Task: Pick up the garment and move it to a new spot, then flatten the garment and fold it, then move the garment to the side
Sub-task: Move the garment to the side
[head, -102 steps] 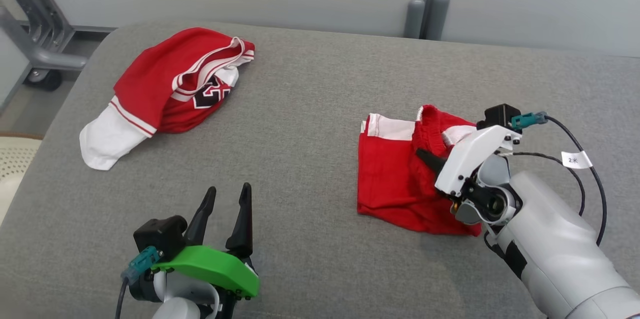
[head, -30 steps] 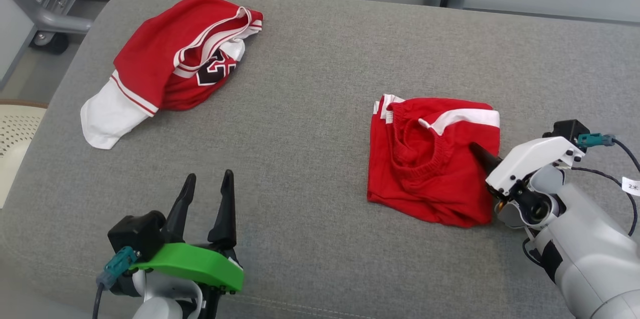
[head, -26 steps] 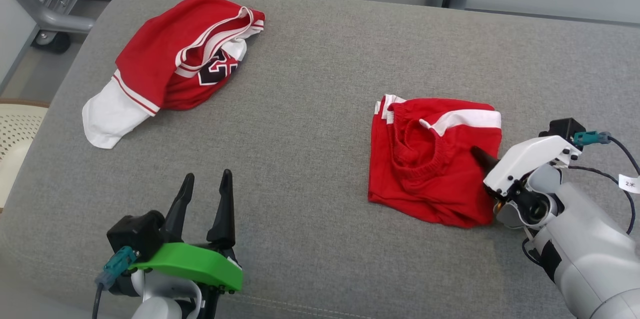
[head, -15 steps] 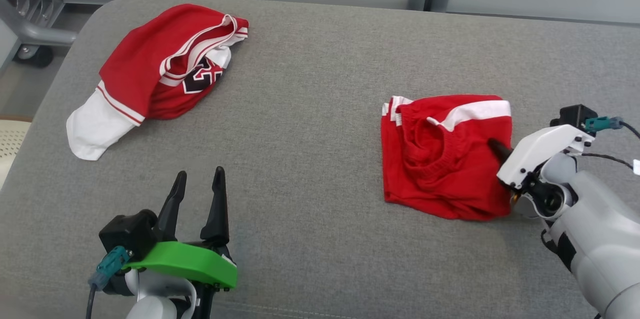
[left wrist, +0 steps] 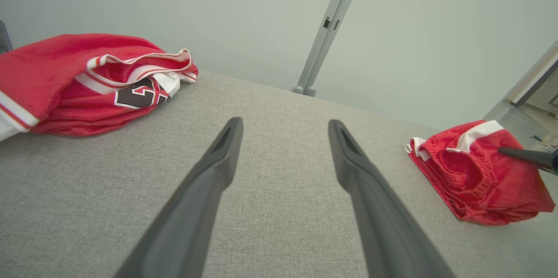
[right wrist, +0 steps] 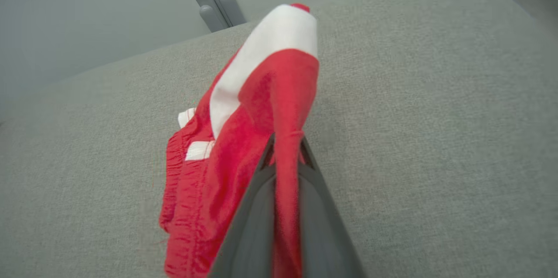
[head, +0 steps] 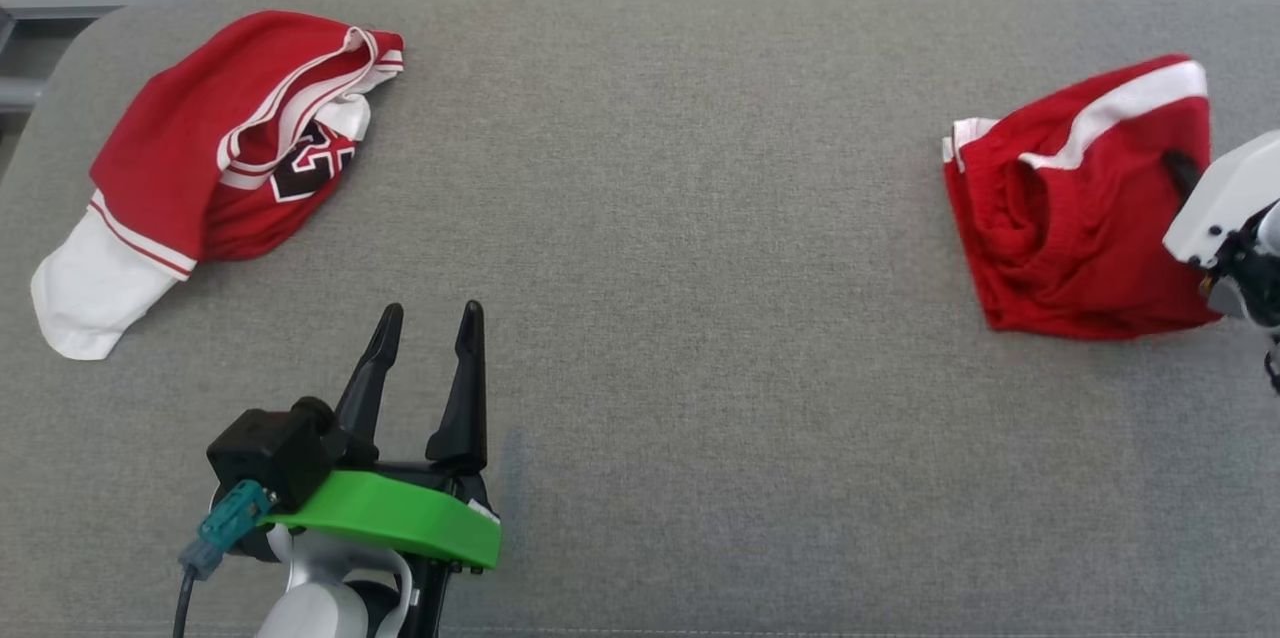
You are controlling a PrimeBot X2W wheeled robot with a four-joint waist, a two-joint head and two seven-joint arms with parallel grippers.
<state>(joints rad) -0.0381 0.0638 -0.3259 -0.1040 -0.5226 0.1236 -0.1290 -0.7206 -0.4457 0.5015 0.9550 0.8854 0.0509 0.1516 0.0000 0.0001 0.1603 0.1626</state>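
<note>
One bit of writing can be seen. It is a big black number [head: 312,161] with a white edge, on the front of the red jersey [head: 170,118] that lies at about ten o'clock in the head view. The cloth is folded over it, so just parts of the digits show. It looks like a 2 and then maybe a 3, but it cannot be read for sure

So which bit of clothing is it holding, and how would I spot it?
Look at the long grey cushion. At its right end lies a small red bundle, the shorts, pinched by the right gripper. Unlike the jersey at the left end, it has a gathered waistband, one broad white stripe and no black number.
</note>
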